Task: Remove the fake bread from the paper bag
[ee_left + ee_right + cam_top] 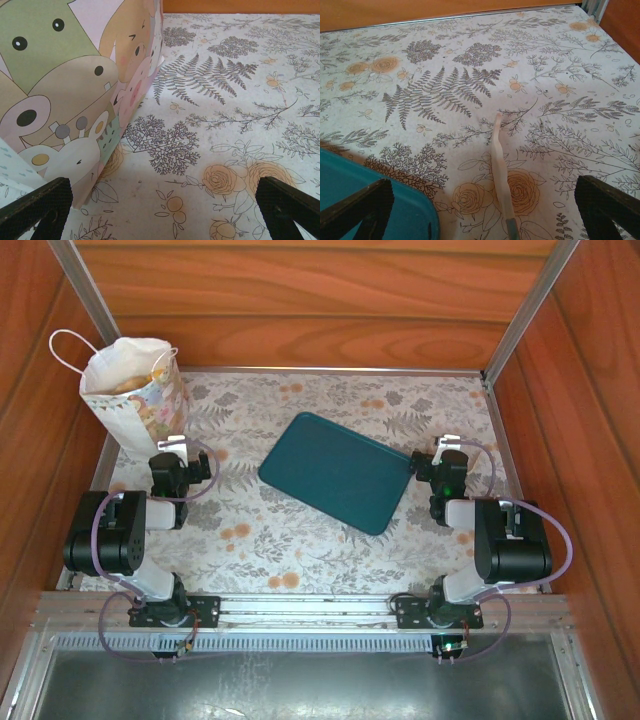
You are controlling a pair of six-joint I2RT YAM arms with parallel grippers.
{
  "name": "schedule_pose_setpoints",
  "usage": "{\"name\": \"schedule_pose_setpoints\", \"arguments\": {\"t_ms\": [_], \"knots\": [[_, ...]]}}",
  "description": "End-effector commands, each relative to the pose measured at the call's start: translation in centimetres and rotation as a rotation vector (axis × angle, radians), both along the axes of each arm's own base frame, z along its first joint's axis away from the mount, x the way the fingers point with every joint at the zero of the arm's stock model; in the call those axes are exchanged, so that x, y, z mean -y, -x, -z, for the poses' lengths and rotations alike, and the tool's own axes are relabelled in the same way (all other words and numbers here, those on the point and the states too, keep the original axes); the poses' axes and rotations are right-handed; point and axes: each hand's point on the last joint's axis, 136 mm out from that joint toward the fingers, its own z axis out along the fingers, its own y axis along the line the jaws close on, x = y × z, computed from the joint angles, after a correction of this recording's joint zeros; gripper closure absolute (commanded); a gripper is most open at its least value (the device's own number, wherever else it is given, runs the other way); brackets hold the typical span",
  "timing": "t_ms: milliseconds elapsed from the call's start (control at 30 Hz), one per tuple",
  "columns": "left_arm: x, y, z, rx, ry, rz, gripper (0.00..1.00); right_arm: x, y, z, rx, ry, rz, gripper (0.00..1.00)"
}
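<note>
The paper bag (135, 405) stands upright at the far left corner of the table, white with pastel cartoon animals and a cord handle. Golden-brown fake bread (133, 383) shows in its open top. My left gripper (174, 447) sits just in front of the bag, low over the table. In the left wrist view the bag's printed side (75, 85) rises at the left, and the left gripper (162, 210) stands open with bare cloth between its fingers (35, 210). My right gripper (450, 448) is at the right, open (482, 210) over the cloth.
A flat teal tray (335, 472) lies in the middle of the table, its corner (412, 215) near the right gripper's left finger. A pale strip (500, 165) lies on the cloth, seen between the right fingers. Wooden walls enclose the floral tablecloth (290, 540).
</note>
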Motion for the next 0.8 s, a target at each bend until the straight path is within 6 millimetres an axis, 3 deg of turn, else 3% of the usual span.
{"name": "schedule_pose_setpoints", "arguments": {"t_ms": [0,767], "knots": [[0.28,-0.61,-0.85,0.022,-0.001,0.017,0.0,-0.04,-0.44,-0.66,0.017,0.004,0.006,0.0],[0.54,-0.45,-1.02,0.031,-0.007,0.032,0.0,-0.21,-0.36,-0.77,0.024,0.007,-0.002,0.0]]}}
